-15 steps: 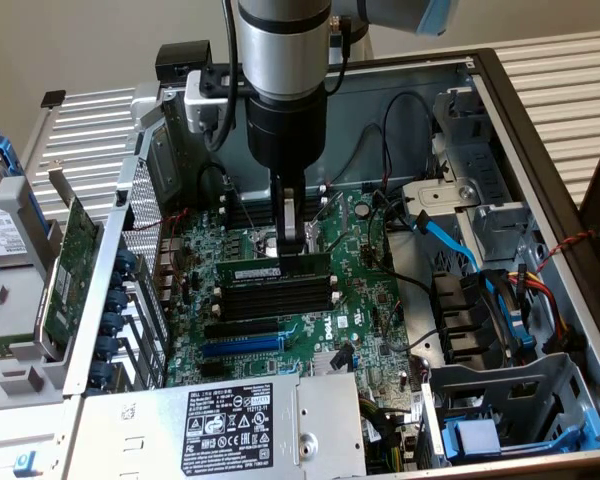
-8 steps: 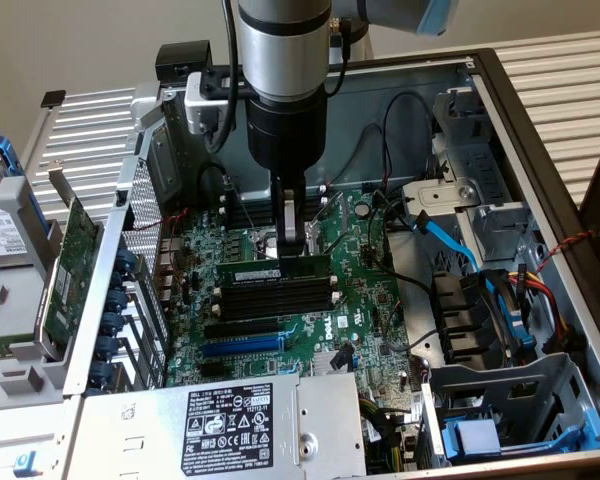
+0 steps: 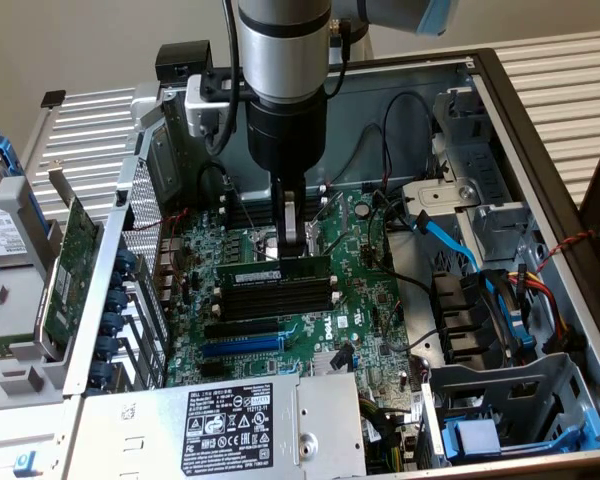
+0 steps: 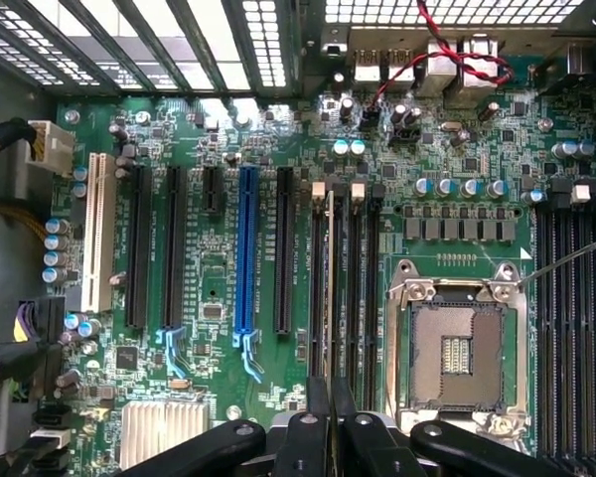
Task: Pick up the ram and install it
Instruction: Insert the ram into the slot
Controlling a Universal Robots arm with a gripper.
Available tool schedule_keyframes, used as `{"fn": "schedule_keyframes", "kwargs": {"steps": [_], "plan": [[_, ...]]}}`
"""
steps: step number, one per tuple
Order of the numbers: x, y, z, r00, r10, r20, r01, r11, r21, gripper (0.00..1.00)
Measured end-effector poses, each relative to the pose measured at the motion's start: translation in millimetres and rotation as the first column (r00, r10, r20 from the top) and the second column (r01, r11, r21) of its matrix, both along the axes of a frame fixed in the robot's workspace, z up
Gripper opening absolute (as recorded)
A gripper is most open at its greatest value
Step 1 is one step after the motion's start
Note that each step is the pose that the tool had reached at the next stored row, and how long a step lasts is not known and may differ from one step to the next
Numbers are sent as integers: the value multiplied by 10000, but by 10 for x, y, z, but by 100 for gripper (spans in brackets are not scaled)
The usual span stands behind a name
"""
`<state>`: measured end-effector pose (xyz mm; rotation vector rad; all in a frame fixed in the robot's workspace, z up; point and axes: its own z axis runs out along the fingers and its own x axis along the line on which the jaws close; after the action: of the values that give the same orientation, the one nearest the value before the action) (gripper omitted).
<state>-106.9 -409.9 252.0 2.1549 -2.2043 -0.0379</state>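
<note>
The ram (image 3: 273, 270) is a thin green stick with a white label strip. It hangs level, lengthwise over the bank of black memory slots (image 3: 277, 298) on the motherboard. My gripper (image 3: 293, 246) comes straight down from above and is shut on the middle of the ram's top edge. In the wrist view the ram (image 4: 330, 288) shows edge-on as a narrow line running along the slots (image 4: 363, 278), and my gripper (image 4: 330, 402) pinches it between two black fingers. I cannot tell whether its lower edge touches a slot.
The open CPU socket (image 4: 457, 343) lies just beside the slots. A blue expansion slot (image 4: 245, 258) and black ones lie on the other side. The power supply (image 3: 230, 415) fills the case's near end. Blue and black cables (image 3: 450, 240) crowd the exterior view's right. A green expansion card (image 3: 75, 255) leans outside the case.
</note>
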Motion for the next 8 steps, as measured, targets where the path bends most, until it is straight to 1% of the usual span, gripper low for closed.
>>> {"fn": "schedule_keyframes", "kwargs": {"steps": [8], "plan": [[0, -11, -33, 10000, 75, -1, -75, 10000, -2, 13]]}}
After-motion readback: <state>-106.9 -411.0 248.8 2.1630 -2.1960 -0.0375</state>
